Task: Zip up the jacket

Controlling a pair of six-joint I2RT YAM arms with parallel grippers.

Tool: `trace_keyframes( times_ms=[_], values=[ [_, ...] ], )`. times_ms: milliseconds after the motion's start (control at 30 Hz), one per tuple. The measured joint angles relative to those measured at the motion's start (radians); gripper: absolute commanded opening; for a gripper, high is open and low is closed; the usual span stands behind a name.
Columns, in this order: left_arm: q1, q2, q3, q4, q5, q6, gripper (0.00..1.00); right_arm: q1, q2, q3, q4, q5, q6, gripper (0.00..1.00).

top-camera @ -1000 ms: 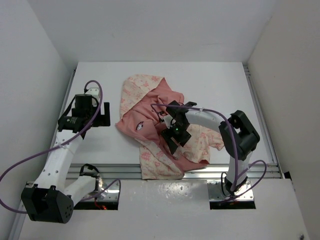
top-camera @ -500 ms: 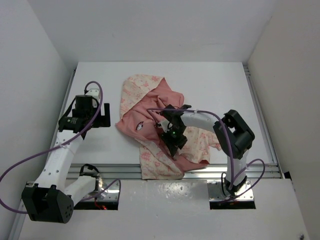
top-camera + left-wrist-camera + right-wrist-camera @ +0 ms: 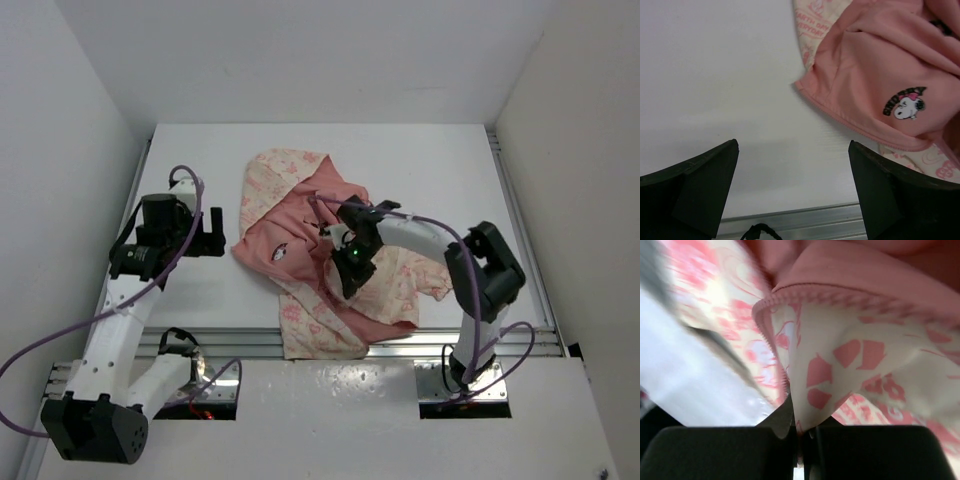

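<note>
Right gripper (image 3: 797, 432) is closed on a fold of the jacket (image 3: 855, 355). The wrist view shows printed cream cloth with a pink stitched edge pinched between its black fingers. Whether that edge is the zipper tape cannot be told.

Left gripper (image 3: 795, 185) hangs with its jaws wide apart and nothing in them. It sits over bare tabletop (image 3: 715, 75), just beside the jacket's left edge and not touching it.

By my judgement the task is barely begun. The jacket lies crumpled mid-tabletop, thrown open so that the salmon lining faces up. Neither front edge is laid straight, the two zipper halves are not brought together, and no slider can be made out. The garment would need spreading and its fronts aligning, and only then could the slider be found, seated and drawn up.

Nearest the arms, the hem lies at the aluminium rail (image 3: 250, 345) along the tabletop's front. Farther in, a small cartoon-dog patch (image 3: 905, 104) shows on the lining. At the far end the printed hood (image 3: 275, 175) lies toward the left. The bunched folds bury the zipper line and are the main hindrance. A purple cable (image 3: 60, 330) loops off the left arm, well apart from the cloth.
</note>
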Motion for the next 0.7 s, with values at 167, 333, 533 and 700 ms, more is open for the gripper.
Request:
trace_keyframes(
  times_ms=[167, 333, 533, 700],
  values=[
    [0.0, -0.078, -0.009, 0.052, 0.169, 0.005, 0.92, -0.114, -0.221, -0.007, 0.13, -0.132, 0.076, 0.0],
    [-0.007, -0.104, -0.048, 0.154, 0.379, -0.047, 0.84, -0.184, -0.442, -0.142, 0.474, -0.256, 0.238, 0.0],
    [-0.032, -0.014, -0.121, 0.318, 0.593, -0.195, 0.73, -0.223, -0.481, -0.355, 0.903, -0.403, 0.515, 0.0],
    [-0.12, 0.064, -0.133, 0.445, 0.698, -0.291, 0.62, -0.24, -0.491, -0.429, 1.053, -0.464, 0.634, 0.0]
  ],
)
